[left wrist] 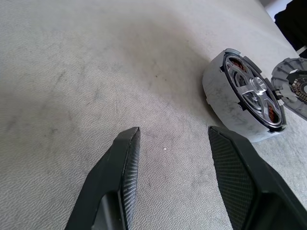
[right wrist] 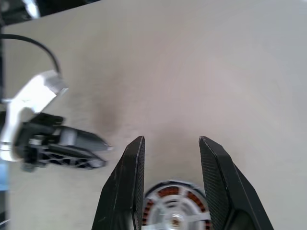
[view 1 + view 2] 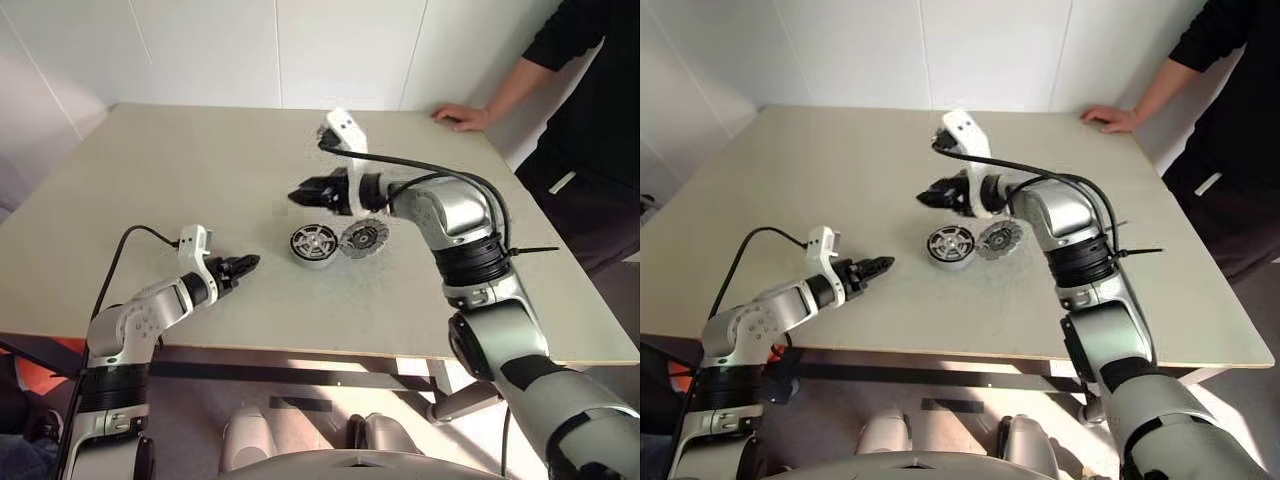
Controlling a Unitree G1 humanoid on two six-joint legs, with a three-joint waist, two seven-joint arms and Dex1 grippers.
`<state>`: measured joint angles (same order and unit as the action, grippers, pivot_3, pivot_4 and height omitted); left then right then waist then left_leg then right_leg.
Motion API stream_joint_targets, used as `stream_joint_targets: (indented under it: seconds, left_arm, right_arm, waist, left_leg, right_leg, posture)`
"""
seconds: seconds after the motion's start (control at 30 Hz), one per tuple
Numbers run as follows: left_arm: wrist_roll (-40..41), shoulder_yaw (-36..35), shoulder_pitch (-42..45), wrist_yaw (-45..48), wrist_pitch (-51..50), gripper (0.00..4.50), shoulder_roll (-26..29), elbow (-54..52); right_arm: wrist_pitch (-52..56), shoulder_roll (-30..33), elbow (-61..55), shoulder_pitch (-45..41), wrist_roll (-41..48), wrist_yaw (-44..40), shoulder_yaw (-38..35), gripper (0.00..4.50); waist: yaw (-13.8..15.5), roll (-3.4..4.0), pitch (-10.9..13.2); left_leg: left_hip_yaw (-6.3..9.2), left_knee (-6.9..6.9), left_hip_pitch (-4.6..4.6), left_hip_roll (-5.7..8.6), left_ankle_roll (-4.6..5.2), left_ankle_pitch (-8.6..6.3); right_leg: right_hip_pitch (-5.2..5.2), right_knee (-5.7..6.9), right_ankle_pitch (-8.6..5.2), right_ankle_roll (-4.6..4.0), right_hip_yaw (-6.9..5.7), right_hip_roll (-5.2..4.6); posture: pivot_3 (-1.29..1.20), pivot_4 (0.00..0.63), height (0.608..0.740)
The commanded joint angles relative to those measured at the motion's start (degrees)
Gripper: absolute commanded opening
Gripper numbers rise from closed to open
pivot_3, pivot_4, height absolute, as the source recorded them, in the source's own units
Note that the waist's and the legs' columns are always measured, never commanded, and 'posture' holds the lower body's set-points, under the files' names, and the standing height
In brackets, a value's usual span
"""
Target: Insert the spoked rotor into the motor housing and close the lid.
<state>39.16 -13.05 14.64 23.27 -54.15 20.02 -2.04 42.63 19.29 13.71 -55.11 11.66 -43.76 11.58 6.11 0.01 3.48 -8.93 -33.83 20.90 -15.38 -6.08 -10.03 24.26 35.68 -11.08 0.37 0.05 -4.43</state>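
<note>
The motor housing stands near the table's middle, a short round drum with copper-red windings inside. The spoked rotor sits inside it, silvery spokes and hub facing up. The lid rests against the housing's right side, its ring of pale segments showing. My right gripper hovers open above and just behind the housing with nothing between its fingers; the right wrist view looks down on the housing. My left gripper is open and empty, low over the table to the housing's left, pointing at it.
A person in black stands at the table's far right, one hand resting on the far corner. The beige table has bare surface to the left and behind the parts. A black cable loops over my right arm.
</note>
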Motion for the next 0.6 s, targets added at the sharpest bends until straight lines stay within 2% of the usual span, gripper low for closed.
stream_joint_targets:
  seconds: [0.03, 0.17, 0.27, 0.37, 0.5, 0.6]
  left_arm:
    - [-0.15, 0.20, 1.85, 0.98, 0.42, 2.37, 0.56, 0.12]
    - [-0.54, 0.85, 2.93, 1.75, 0.57, 2.37, 0.86, 1.38]
    - [-0.95, 1.66, 3.77, 2.51, 0.70, 2.37, 0.99, 2.31]
    - [-1.23, 2.10, 4.53, 3.04, 0.71, 2.37, 0.92, 3.03]
    - [-1.61, 2.34, 5.07, 3.49, 0.72, 2.37, 0.92, 3.59]
    - [-1.79, 2.29, 5.15, 3.68, 0.63, 2.37, 1.04, 3.69]
  right_arm:
    - [-14.17, 5.60, 5.34, 0.75, -6.69, -0.82, 1.56, 1.97]
    - [-30.02, 14.75, 13.68, 3.74, -18.04, 2.20, 6.31, 1.97]
    - [-33.78, 18.05, 18.13, 5.04, -20.93, 3.17, 6.13, 1.97]
    - [-35.25, 19.67, 19.37, 6.96, -22.32, 2.38, 5.79, 1.36]
    - [-35.31, 20.15, 17.10, 11.48, -22.51, -1.22, 6.35, 0.03]
    - [-34.42, 19.87, 11.96, 15.35, -21.12, -6.03, 6.69, 0.01]
  waist:
    - [-0.05, 0.00, 0.00]
    - [0.12, -0.01, 0.00]
    - [-0.31, 0.01, 0.01]
    - [-0.99, 0.02, 0.01]
    - [-1.20, 0.02, 0.01]
    - [-0.93, 0.03, 0.01]
  left_leg:
    - [0.00, -0.01, 0.01, 0.00, 0.01, 0.00]
    - [0.08, -0.12, 0.16, 0.00, 0.11, -0.06]
    - [0.08, -0.24, 0.22, 0.01, 0.21, -0.11]
    - [0.07, -0.30, 0.18, 0.01, 0.27, -0.14]
    - [0.07, -0.35, 0.11, 0.00, 0.41, -0.22]
    - [0.07, -0.41, 0.16, 0.01, 0.51, -0.27]
  right_leg:
    - [0.00, 0.00, 0.00, 0.00, 0.00, 0.01]
    - [0.00, -0.03, 0.00, -0.02, -0.07, 0.01]
    - [0.01, -0.05, 0.00, -0.02, -0.06, 0.01]
    - [0.02, 0.02, 0.00, -0.02, -0.03, 0.02]
    - [-0.01, 0.08, 0.00, -0.02, -0.01, 0.03]
    - [-0.01, 0.07, 0.01, -0.03, -0.01, 0.01]
  posture:
    - [0.00, 0.000, 0.740]
    - [0.00, 0.000, 0.740]
    - [0.00, 0.000, 0.740]
    - [0.00, 0.000, 0.740]
    - [0.00, 0.000, 0.740]
    - [0.00, 0.000, 0.740]
